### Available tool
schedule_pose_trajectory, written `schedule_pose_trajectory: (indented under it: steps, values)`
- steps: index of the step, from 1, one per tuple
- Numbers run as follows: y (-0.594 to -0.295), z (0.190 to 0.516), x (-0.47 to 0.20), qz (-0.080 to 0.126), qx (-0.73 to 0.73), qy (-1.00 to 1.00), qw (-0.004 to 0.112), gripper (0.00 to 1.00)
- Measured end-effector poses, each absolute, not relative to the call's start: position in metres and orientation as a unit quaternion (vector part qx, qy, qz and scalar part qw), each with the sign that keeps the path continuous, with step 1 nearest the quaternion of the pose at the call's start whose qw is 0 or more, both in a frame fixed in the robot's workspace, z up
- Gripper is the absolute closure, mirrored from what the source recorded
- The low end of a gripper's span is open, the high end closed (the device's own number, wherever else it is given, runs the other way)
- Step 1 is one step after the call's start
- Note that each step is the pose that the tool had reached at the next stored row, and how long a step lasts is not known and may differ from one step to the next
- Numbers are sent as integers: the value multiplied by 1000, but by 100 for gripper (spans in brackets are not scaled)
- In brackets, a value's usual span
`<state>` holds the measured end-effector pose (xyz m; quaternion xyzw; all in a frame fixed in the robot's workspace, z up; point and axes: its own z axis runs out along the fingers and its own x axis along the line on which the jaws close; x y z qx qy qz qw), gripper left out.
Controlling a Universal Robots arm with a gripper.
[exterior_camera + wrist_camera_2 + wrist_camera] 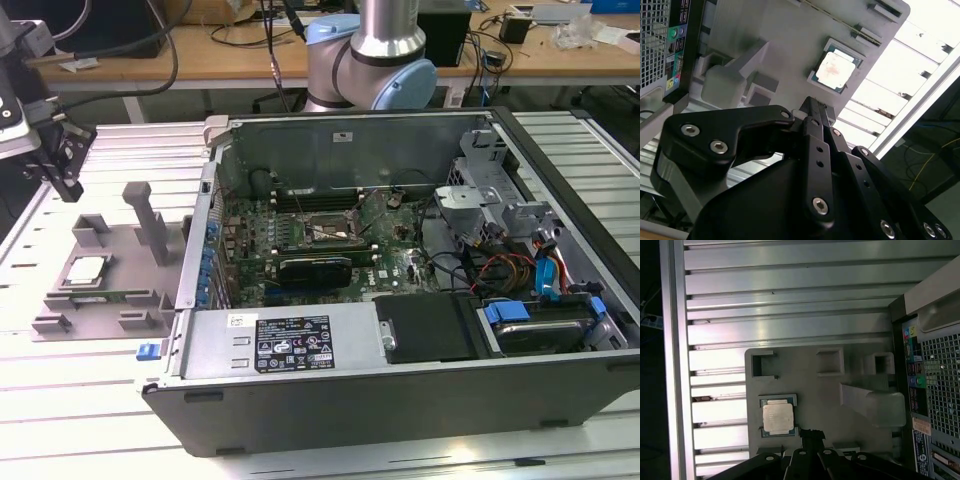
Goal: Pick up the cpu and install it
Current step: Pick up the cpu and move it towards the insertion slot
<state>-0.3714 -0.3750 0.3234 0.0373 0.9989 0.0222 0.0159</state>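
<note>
1. Hanging in the air over the grey tray (820, 395), with the gripper (813, 106) empty and the fingers (812, 440) pressed together, pinching nothing.
2. Lying just beyond the fingertips: the cpu (836, 71), flat and silver side up, sitting in its shallow pocket in the tray, apart from the fingers in both wrist views.
3. Judging the step in hand to be the approach for the pick. Doing it well means centring over the chip, squaring up to its edges, and spreading wider than the chip before coming down.
4. Gripping by the thin dark rim on two opposite sides, lightly, and keeping the chip level; probably slipping or tilting otherwise, being thin and smooth.
5. Minding the upright block (875, 407) standing on the same tray near the pocket, close enough to catch a spread finger.
6. Resting underneath all of this: the ribbed metal tabletop (60, 400).
7. Standing farther off, toward the exterior view's right of the tray: the open computer case (400, 400), with what looks like the socket (320, 232) on its board, well apart from the cpu.
</note>
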Motion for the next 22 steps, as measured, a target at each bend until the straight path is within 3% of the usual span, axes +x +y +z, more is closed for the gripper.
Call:
schedule_pose_trajectory:
  steps: [22]
  values:
    - [-375,318,-396,22,37,999,16,89]
